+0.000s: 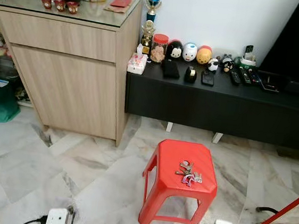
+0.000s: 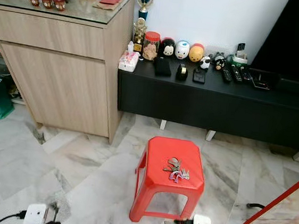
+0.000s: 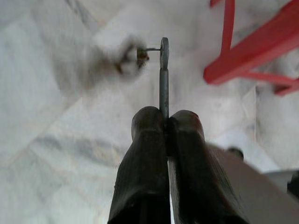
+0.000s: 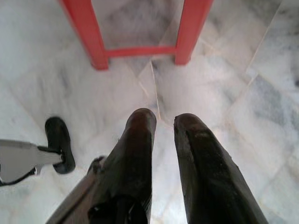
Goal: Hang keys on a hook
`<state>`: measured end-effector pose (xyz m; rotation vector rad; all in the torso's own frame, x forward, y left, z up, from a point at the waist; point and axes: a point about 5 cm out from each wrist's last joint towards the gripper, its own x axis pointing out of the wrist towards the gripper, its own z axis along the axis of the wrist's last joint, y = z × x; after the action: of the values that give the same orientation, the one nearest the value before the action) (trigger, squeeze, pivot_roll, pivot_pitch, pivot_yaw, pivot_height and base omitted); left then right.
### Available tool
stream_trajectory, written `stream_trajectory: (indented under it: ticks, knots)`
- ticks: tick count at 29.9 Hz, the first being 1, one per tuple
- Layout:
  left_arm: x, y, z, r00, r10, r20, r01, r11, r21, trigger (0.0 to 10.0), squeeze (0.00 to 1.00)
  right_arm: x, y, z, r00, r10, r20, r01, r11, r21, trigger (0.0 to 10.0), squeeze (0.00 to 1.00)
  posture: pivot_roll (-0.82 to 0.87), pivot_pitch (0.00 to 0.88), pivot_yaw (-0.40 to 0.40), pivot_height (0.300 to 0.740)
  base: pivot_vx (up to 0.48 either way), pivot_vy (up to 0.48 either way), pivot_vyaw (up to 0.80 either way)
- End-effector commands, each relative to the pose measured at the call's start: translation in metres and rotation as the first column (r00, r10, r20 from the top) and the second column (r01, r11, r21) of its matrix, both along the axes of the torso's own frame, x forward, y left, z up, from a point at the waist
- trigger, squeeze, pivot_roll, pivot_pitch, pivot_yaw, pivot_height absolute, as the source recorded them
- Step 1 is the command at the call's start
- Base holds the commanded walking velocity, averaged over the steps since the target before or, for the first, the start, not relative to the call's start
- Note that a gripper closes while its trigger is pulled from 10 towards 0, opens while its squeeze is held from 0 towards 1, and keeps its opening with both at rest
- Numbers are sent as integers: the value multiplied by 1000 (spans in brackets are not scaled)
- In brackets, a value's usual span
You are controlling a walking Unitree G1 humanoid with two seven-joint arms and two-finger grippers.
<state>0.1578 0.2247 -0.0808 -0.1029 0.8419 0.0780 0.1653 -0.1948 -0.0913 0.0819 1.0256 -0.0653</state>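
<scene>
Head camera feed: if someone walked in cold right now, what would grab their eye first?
The red plastic stool on the pale marble floor stands out most, with a bunch of keys lying on its seat. Behind it, a row of round cartoon figures lines the low black cabinet against the wall, next to a tall wooden cabinet. In the left wrist view, the left gripper pinches a thin metal key.
</scene>
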Motion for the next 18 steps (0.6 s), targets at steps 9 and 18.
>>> stream_trajectory:
  ticks: [9, 18]
  knots:
    - [-6, -7, -5, 999, -38, -22, 38, 999, -9, 10000, 0, -4, 8, -3, 1000, 7, -10, -7, 1000, -5, 10000, 0, 31, 0, -57, 740, 0, -269, 0]
    - [-12, -10, -9, 999, -9, -41, 8, 1000, -22, 10000, 0, -10, 5, -5, 998, 21, -66, -21, 1000, -10, 10000, 0, 25, 0, -60, 740, 0, -448, -294]
